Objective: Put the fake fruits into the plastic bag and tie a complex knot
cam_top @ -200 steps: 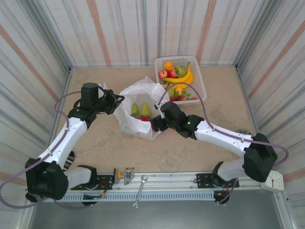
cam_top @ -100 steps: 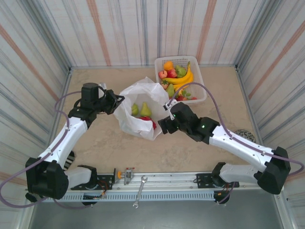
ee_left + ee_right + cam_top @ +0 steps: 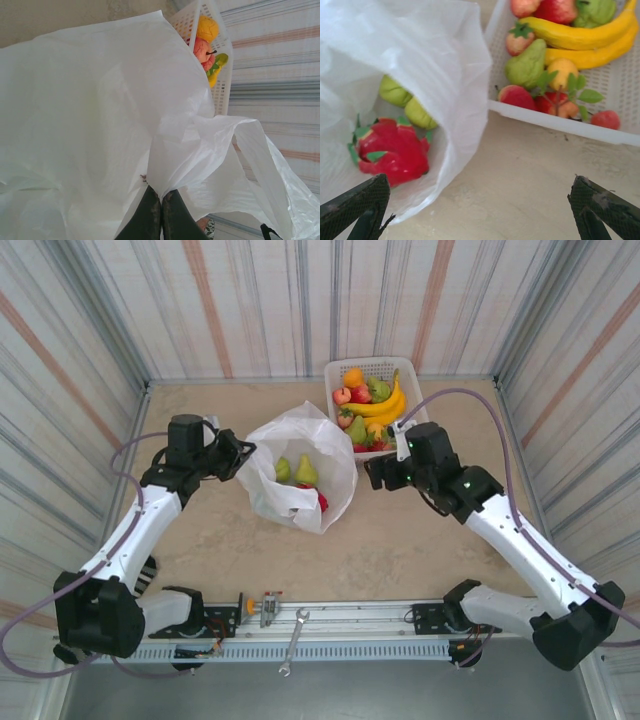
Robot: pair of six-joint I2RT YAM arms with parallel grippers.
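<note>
The white plastic bag (image 3: 300, 440) lies open mid-table with two green pears (image 3: 296, 471) and a red dragon fruit (image 3: 314, 497) inside. My left gripper (image 3: 241, 454) is shut on the bag's left edge; in the left wrist view the dark fingertips (image 3: 154, 205) pinch a fold of the bag (image 3: 100, 110). My right gripper (image 3: 374, 474) hovers open and holds nothing, between the bag and the basket. Its view shows the dragon fruit (image 3: 392, 150) and pears (image 3: 420, 114) in the bag (image 3: 435, 55). More fake fruits, among them bananas (image 3: 385, 403), fill the basket.
The white lattice basket (image 3: 334, 370) stands at the back, right of the bag; its near wall (image 3: 560, 125) lies just ahead of my right gripper (image 3: 480, 200). A wrench (image 3: 293, 640) lies on the front rail. Striped walls close in the table.
My right gripper has pulled back from the bag's mouth to the right, toward the basket, staying open. The left gripper keeps its hold and has not moved.
</note>
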